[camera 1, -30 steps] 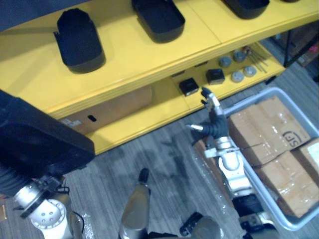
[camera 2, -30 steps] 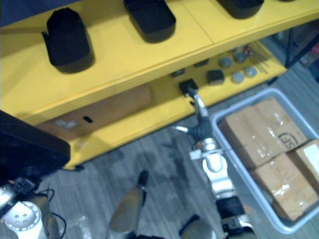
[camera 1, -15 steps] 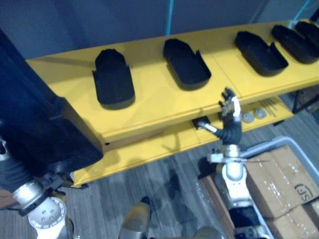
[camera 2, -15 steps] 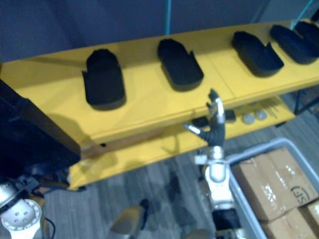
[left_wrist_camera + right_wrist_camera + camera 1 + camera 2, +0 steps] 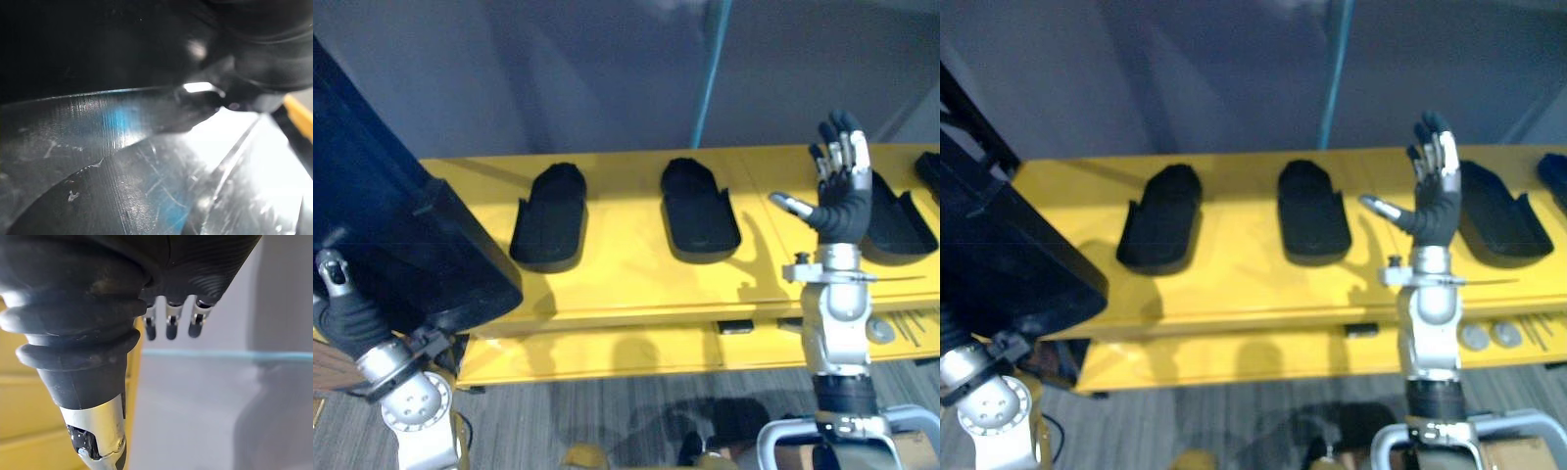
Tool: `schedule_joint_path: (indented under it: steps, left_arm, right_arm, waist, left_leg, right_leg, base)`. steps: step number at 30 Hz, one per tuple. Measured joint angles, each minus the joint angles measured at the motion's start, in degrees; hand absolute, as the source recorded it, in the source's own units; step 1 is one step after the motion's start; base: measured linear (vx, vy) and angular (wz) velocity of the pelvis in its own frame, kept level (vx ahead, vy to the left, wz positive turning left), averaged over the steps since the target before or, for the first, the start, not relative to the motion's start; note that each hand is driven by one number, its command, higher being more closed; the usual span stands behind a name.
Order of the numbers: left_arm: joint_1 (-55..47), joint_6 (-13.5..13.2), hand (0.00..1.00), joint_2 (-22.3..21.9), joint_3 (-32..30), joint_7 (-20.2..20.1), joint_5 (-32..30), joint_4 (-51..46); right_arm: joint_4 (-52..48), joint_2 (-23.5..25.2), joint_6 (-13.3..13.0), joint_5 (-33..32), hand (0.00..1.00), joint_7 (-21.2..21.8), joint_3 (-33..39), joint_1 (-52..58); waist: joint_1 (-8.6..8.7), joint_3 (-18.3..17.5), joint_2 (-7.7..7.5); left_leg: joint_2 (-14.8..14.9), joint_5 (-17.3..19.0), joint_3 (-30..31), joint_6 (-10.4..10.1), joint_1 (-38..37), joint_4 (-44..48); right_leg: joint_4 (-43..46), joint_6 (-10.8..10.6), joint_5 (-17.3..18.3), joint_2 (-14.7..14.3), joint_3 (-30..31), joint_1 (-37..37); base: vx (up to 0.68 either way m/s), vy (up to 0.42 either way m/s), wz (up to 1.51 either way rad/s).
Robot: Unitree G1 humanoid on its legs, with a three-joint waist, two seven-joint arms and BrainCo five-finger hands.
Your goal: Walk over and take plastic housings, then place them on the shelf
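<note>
Yellow shelf carries three black housings, perhaps a fourth.

Black plastic housing tilted at left, more housings lying along yellow shelf

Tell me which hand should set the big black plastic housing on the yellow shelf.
Left: the left hand bears the large black plastic housing beside the bare left end of the yellow shelf; the right hand is raised open, empty.

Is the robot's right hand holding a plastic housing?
No: the right hand stands upright before the yellow shelf, fingers straight, holding nothing.
</note>
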State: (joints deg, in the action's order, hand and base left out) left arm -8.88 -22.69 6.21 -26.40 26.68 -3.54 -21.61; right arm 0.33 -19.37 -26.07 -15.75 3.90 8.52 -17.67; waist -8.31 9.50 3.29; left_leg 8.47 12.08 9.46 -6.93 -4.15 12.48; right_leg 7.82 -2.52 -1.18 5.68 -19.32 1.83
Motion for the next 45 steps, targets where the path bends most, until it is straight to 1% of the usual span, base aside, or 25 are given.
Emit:
schedule_joint_path:
  steps: [2,3,6,8,9,12,13,14,15,16,17,18,19,21,22,24,26,27,29,30,31,32,34,38,45]
  left_arm:
    - [-0.7,1.9,1.0,0.0,-1.3,0.8,-1.8,0.1]
    - [-0.9,2.1,1.0,0.0,-1.6,0.8,-2.0,0.3]
    - [-2.3,3.1,1.0,0.0,-2.5,0.7,-2.1,0.4]
    - [-2.4,4.2,1.0,0.0,-2.9,-0.1,-3.1,0.4]
    - [-2.5,4.5,1.0,0.0,-3.6,-0.2,-3.8,0.4]
    - [-2.8,8.4,1.0,1.7,-9.2,-1.2,-6.7,1.1]
    - [-3.5,10.1,1.0,4.3,-12.3,-2.1,-7.2,3.2]
    - [-3.7,10.9,1.0,6.1,-13.7,-2.5,-7.6,4.9]
    - [-4.2,12.1,1.0,9.9,-16.4,-3.4,-7.9,9.2]
    - [-4.3,13.2,1.0,14.2,-17.7,-4.1,-8.1,14.5]
    - [-4.3,13.7,1.0,16.3,-18.2,-4.5,-8.1,17.3]
    - [-4.2,14.6,1.0,20.1,-18.5,-5.5,-8.0,22.3]
    - [-3.5,15.7,1.0,23.4,-18.3,-7.5,-8.0,27.1]
    - [-2.0,16.6,1.0,27.0,-18.2,-9.9,-8.0,33.0]
    - [0.1,18.1,1.0,30.4,-17.6,-12.5,-8.1,38.3]
    - [2.5,19.1,1.0,34.0,-16.0,-14.7,-8.1,43.4]
    - [6.1,20.3,1.0,38.4,-13.2,-17.9,-8.3,50.1]
    - [8.4,20.9,1.0,40.3,-11.2,-20.0,-9.0,53.8]
    - [11.6,22.0,1.0,42.1,-8.8,-23.5,-10.4,57.9]
    - [11.9,22.2,1.0,42.6,-8.0,-24.4,-10.5,58.8]
    - [12.3,23.1,1.0,43.6,-7.0,-26.5,-10.7,59.7]
    - [13.1,24.4,1.0,45.2,-5.8,-28.7,-11.1,61.0]
    - [14.6,25.8,1.0,48.0,-4.7,-31.1,-11.1,63.4]
    - [19.9,29.1,1.0,54.2,-1.2,-37.5,-13.3,68.5]
    - [25.2,32.8,1.0,60.0,2.2,-42.9,-17.9,72.5]
  right_arm:
    - [-0.3,0.0,0.0,-1.9,0.0,2.0,-0.1,0.0]
    - [-0.3,0.1,0.0,-2.1,0.0,2.3,-0.2,0.0]
    - [-3.9,0.6,0.6,-1.9,0.0,2.0,-0.1,2.6]
    - [-7.0,1.0,1.0,0.5,0.0,0.2,0.1,5.7]
    - [-7.1,1.0,1.0,1.3,0.0,-0.3,0.1,6.1]
    - [-7.1,1.5,1.2,4.4,0.0,-3.6,2.2,8.7]
    - [-7.1,1.5,1.3,4.7,0.0,-4.6,3.6,9.9]
    - [-7.2,1.5,1.5,4.7,0.0,-5.2,4.5,10.4]
    - [-7.6,1.4,1.9,4.7,0.0,-6.1,6.4,11.2]
    - [-8.4,1.1,2.6,4.6,0.0,-6.9,8.2,12.6]
    - [-8.6,0.9,2.8,4.6,0.0,-7.2,8.9,13.3]
    - [-8.7,0.3,3.3,4.4,0.0,-7.4,9.8,14.6]
    - [-8.7,-0.7,4.3,4.2,0.0,-7.5,10.6,16.4]
    - [-8.7,-1.6,5.1,4.1,0.0,-7.3,11.4,18.2]
    - [-8.6,-2.0,5.6,3.6,0.0,-7.0,11.9,19.8]
    - [-8.4,-2.0,6.2,3.2,0.0,-7.6,12.5,21.3]
    - [-7.1,-2.3,6.3,3.7,0.0,-11.4,13.0,22.0]
    - [-5.1,-2.8,6.3,4.5,0.0,-14.3,13.7,22.0]
    - [-0.4,-3.8,6.4,6.4,0.0,-19.2,16.4,22.5]
    - [1.1,-4.0,6.5,6.8,0.0,-20.2,17.3,22.8]
    - [4.3,-4.0,6.9,7.6,0.0,-21.7,18.9,23.5]
    - [8.0,-4.0,7.4,8.5,0.0,-22.8,20.0,24.5]
    - [13.3,-4.0,8.6,8.8,0.0,-23.0,20.7,25.8]
    - [25.3,-3.1,9.0,9.8,0.0,-23.7,20.8,26.7]
    - [35.2,1.0,8.9,9.7,0.0,-24.1,21.1,28.5]
  waist:
    - [-0.23,-0.6,-0.29]
    - [-0.22,-0.7,-0.39]
    - [-0.12,-1.7,-1.8]
    - [-0.07,-2.3,-2.75]
    - [-0.15,-2.4,-2.76]
    - [-0.09,-2.5,-2.45]
    - [0.14,-2.6,-2.14]
    - [0.47,-2.8,-1.95]
    - [1.41,-3.2,-1.5]
    - [1.71,-4.0,-0.99]
    - [2.01,-4.2,-0.71]
    - [2.9,-4.4,-0.2]
    - [3.64,-5.0,0.37]
    - [4.67,-5.2,1.07]
    - [5.94,-5.1,1.49]
    - [6.4,-5.1,1.68]
    - [7.61,-5.1,1.69]
    - [7.82,-5.1,1.69]
    - [8.41,-4.8,1.7]
    - [8.77,-4.8,1.7]
    - [9.41,-4.7,1.64]
    - [9.48,-4.6,1.46]
    - [10.07,-4.1,1.03]
    - [10.77,-2.5,-0.08]
    - [10.71,0.0,-2.15]
  left_leg:
    - [-0.1,-0.5,-0.2,0.4,0.1,0.1]
    - [-0.1,-0.6,-0.3,0.6,0.1,0.0]
    - [-0.5,-2.7,-3.0,1.5,0.2,-2.1]
    - [-1.2,-5.2,-3.3,1.7,0.1,-5.6]
    - [-1.3,-5.7,-3.5,1.7,0.1,-6.6]
    - [-1.7,-7.0,-4.7,1.8,-0.5,-9.6]
    - [-1.9,-6.9,-6.1,2.0,-0.9,-10.2]
    - [-1.9,-6.6,-6.8,2.4,-1.0,-10.2]
    - [-2.2,-6.4,-8.1,2.8,-1.1,-10.3]
    - [-2.3,-6.3,-10.1,2.9,-1.3,-10.4]
    - [-2.3,-6.2,-10.9,3.0,-1.4,-10.6]
    - [-2.5,-6.2,-12.5,3.0,-1.9,-10.8]
    - [-2.8,-6.3,-13.6,2.8,-1.9,-10.8]
    - [-3.1,-6.3,-15.5,2.8,-2.0,-10.8]
    - [-3.2,-6.3,-16.9,2.8,-2.0,-10.8]
    - [-3.3,-6.2,-18.7,2.7,-2.1,-10.9]
    - [-3.4,-6.0,-20.4,2.7,-1.9,-10.9]
    - [-3.6,-5.8,-21.5,2.7,-1.9,-10.8]
    - [-3.9,-5.4,-22.9,2.7,-1.6,-10.7]
    - [-4.0,-5.3,-23.1,2.8,-1.6,-10.7]
    - [-4.0,-5.2,-23.7,2.7,-1.7,-10.8]
    - [-3.9,-5.0,-24.3,2.4,-1.7,-10.7]
    - [-3.8,-5.0,-24.7,2.3,-1.7,-10.8]
    - [-3.3,-4.6,-25.4,1.8,-1.7,-10.4]
    - [-2.7,-2.7,-25.6,1.7,-0.5,-7.3]
  right_leg:
    - [-1.2,-0.1,0.0,0.1,-1.5,-1.3]
    - [-1.6,-0.2,-0.1,0.2,-2.3,-2.0]
    - [-4.1,-0.4,-0.2,1.4,-7.4,-5.0]
    - [-5.1,-0.4,-0.2,2.3,-10.5,-6.0]
    - [-5.2,-0.5,-0.2,2.5,-10.9,-6.0]
    - [-5.3,-1.2,-0.5,3.3,-12.0,-5.9]
    - [-5.4,-1.6,-0.7,3.4,-11.4,-5.9]
    - [-5.4,-1.7,-0.8,3.5,-10.9,-5.8]
    - [-5.5,-1.8,-1.0,3.7,-10.1,-5.4]
    - [-5.5,-2.0,-1.4,3.8,-8.6,-4.4]
    - [-5.4,-2.0,-1.6,3.9,-7.9,-3.9]
    - [-5.5,-2.0,-2.1,4.0,-6.5,-3.4]
    - [-5.4,-1.9,-2.5,4.2,-5.2,-2.5]
    - [-5.4,-2.0,-3.0,4.4,-3.4,-1.4]
    - [-5.4,-2.4,-3.5,4.5,-1.9,-0.5]
    - [-5.5,-2.4,-4.0,4.4,-0.4,0.4]
    - [-6.3,-2.5,-4.9,4.3,1.2,1.2]
    - [-7.0,-2.5,-5.6,4.1,2.5,1.8]
    - [-8.6,-2.3,-6.7,4.2,3.8,2.1]
    - [-8.9,-2.4,-6.9,4.2,3.9,2.1]
    - [-9.6,-2.4,-7.3,3.8,4.0,2.0]
    - [-10.4,-2.2,-7.7,3.4,4.7,2.0]
    - [-11.3,-2.4,-8.3,3.0,5.2,2.0]
    - [-11.4,-2.3,-8.3,2.3,5.5,2.0]
    - [-11.4,-2.2,-8.3,2.0,5.6,2.0]
  base:
    - [0.01,-0.025,0.28]
    - [0.0,-0.027,0.5]
    - [0.0,0.005,0.81]
    - [-0.01,0.01,0.92]
    - [-0.04,0.016,0.64]
    - [-0.05,0.04,0.19]
    - [-0.04,0.031,-0.21]
    - [-0.05,0.046,-0.34]
    - [-0.04,0.063,-0.45]
    - [-0.02,0.071,-0.54]
    - [0.02,0.08,-0.64]
    - [0.02,0.062,-0.6]
    - [0.03,0.067,-0.54]
    - [0.02,0.056,-0.48]
    - [0.0,0.037,-0.46]
    - [-0.01,0.019,-0.47]
    - [-0.02,0.021,-0.48]
    - [-0.03,0.026,-0.43]
    - [-0.04,0.037,-0.37]
    - [-0.01,0.015,-0.21]
    - [0.01,0.0,-0.23]
    - [0.02,0.0,-0.25]
    - [0.02,-0.002,-0.16]
    - [0.01,-0.006,-0.06]
    - [0.0,0.007,-0.02]
